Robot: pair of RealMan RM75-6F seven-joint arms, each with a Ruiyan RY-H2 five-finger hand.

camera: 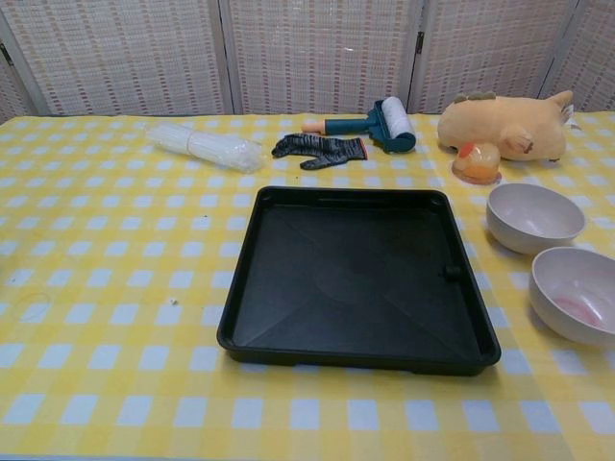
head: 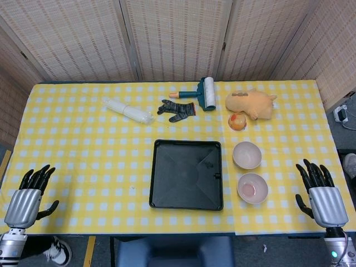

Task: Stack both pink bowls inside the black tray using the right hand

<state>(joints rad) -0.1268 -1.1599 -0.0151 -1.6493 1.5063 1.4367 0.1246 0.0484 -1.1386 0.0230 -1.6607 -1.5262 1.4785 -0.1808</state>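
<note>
Two pink bowls (head: 247, 154) (head: 252, 188) sit beside one black tray (head: 187, 205); left hand (head: 28, 196) and right hand (head: 321, 192) rest released, fingers spread.

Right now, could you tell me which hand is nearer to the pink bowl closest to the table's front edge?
The right hand. It rests open just beyond the near pink bowl, on its far side from the black tray. The left hand sits across the table, past the tray.
</note>
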